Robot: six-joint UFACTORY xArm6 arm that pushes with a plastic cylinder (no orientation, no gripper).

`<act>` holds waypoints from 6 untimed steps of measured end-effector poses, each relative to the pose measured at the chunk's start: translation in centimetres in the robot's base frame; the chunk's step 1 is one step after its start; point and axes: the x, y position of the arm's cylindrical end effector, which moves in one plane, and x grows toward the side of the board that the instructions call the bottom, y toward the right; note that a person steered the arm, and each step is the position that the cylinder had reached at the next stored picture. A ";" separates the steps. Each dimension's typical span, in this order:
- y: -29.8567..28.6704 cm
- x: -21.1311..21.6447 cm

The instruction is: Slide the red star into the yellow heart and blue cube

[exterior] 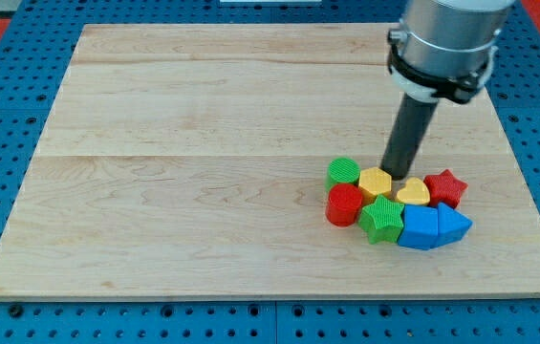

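A robotics lab bench

I work over a pale wooden tabletop (203, 143) set on a blue perforated mounting plate (2, 115), my grey arm (446, 43) above small plastic test blocks (399, 203).

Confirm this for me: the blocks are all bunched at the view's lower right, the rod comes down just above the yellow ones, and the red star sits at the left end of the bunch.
One detail is wrong. In the camera view the red star sits at the right end of the bunch, beside the yellow heart. The left end holds the green cylinder and red cylinder. My tip is just above the yellow blocks.
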 end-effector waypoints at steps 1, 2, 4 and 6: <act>3.4 -1.6; 11.3 -1.5; 15.2 3.3; 11.0 3.8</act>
